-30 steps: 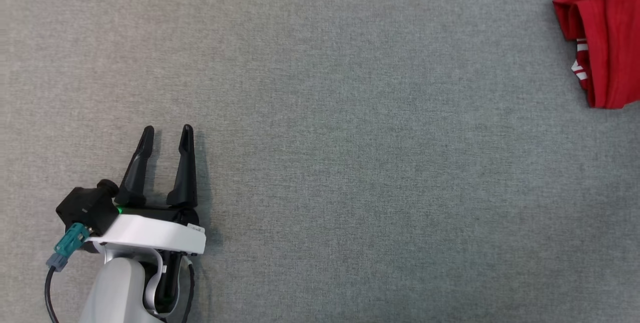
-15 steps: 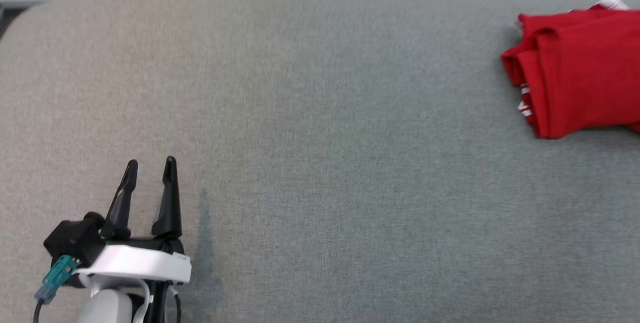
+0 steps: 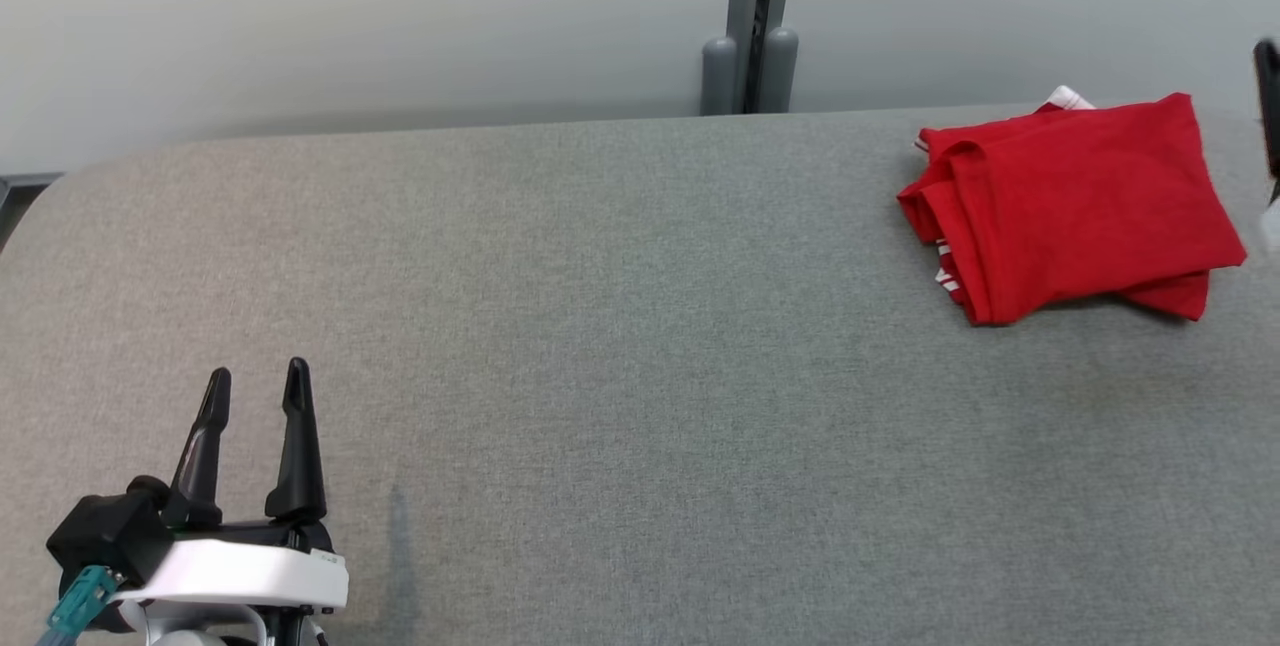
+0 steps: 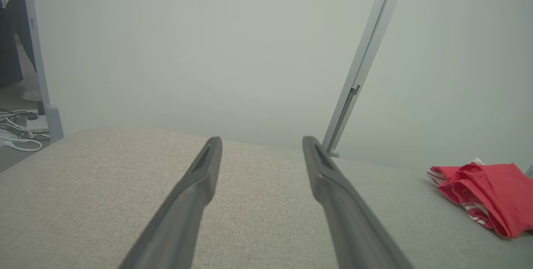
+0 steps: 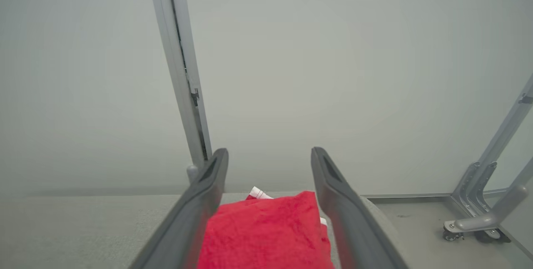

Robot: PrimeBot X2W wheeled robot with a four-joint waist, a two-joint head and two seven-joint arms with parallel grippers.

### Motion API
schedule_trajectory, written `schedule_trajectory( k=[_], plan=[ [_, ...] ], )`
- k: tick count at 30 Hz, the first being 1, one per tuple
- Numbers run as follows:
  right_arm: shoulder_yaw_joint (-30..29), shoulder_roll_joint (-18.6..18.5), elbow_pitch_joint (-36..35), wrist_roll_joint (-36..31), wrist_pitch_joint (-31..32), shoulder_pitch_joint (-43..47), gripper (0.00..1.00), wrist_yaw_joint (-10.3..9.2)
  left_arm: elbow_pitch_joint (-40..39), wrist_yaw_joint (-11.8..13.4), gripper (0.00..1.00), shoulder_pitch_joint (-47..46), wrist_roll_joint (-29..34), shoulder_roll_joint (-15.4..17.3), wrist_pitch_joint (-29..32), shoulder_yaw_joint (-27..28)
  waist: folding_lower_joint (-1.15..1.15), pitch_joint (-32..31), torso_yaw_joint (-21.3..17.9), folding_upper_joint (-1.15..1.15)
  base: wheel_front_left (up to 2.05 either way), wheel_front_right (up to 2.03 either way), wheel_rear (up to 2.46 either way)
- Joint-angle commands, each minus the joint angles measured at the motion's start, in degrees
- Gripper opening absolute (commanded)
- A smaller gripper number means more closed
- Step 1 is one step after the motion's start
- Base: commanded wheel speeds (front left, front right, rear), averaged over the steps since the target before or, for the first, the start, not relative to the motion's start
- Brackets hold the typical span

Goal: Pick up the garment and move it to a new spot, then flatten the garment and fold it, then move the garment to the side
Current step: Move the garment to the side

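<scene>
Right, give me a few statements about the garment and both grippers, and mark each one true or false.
1. The red garment lies folded on the grey padded table. True.
2. The left gripper is shut on the garment. False: it is open and empty, over bare table far from the garment.
3. The garment's left edge shows white stripes. True.
4. The right gripper is shut. False: its jaws stand open, and its wrist view shows the garment between its fingers.
</scene>
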Motion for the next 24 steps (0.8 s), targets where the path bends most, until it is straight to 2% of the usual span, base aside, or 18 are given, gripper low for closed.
schedule_trajectory(
  k=[1,5,9,12,17,24],
  plan=[
    [-2.8,-0.2,-2.0,-1.6,-0.3,3.0,1.0,0.0,-0.4,0.0,1.0,0.5,0.2,-0.1,0.0,0.4,0.0,-0.8,-0.4,0.0,0.0,0.0,0.0],
    [-16.9,0.2,-10.6,-9.9,-0.3,13.3,1.0,0.0,-1.0,0.3,1.0,1.6,1.4,-0.2,0.0,0.4,0.0,-1.7,-0.3,0.0,0.0,0.0,0.0],
    [-31.3,4.6,-20.6,-19.4,-0.3,26.2,1.0,0.01,-1.5,0.5,1.0,2.6,2.2,-0.5,0.0,0.9,0.0,-2.4,0.0,0.0,0.0,0.0,0.0],
    [-38.4,9.2,-27.7,-25.7,-0.3,34.6,1.0,0.01,-2.1,0.9,1.0,2.7,2.2,-0.7,0.0,1.4,0.0,-2.7,0.3,0.0,0.0,0.0,0.0],
    [-44.0,15.9,-35.9,-32.2,-0.3,44.3,1.0,0.0,-2.6,1.0,1.0,3.5,2.1,-0.8,0.0,1.6,0.0,-3.1,0.7,0.0,0.0,0.0,0.0],
    [-44.1,21.2,-40.4,-35.8,-0.3,50.2,1.0,0.01,-3.3,1.0,1.0,4.7,-0.2,-0.8,0.0,0.9,0.0,-3.3,0.9,0.0,0.0,0.0,0.0]
  ],
)
